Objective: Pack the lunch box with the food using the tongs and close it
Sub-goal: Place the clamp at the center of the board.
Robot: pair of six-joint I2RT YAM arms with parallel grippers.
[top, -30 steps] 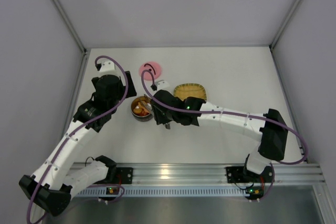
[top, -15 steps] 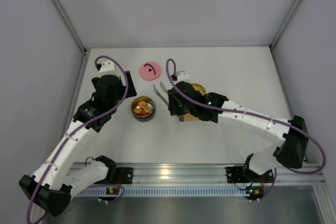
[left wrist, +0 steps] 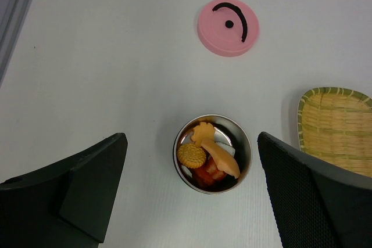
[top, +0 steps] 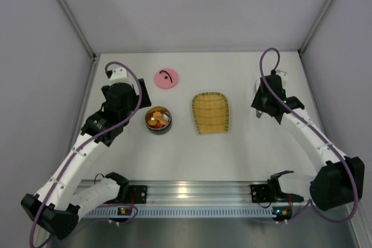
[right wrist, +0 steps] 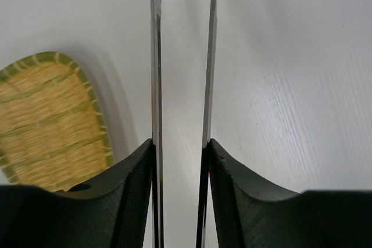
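Left claw [left wrist: 190,139]: wide open, empty, raised, to the left of the filled lunch box [left wrist: 246,150].
Lid [left wrist: 228,26]: just beyond the box, nearer the left arm.
Right claw [right wrist: 180,143]: pinching the tongs [right wrist: 156,56], well apart.

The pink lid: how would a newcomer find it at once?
Start at the white table and go to its far side, left of the middle. There, beyond the steel lunch box and left of the yellow woven tray, lies the pink lid. It alone is flat, round and pink, with a black curved mark.
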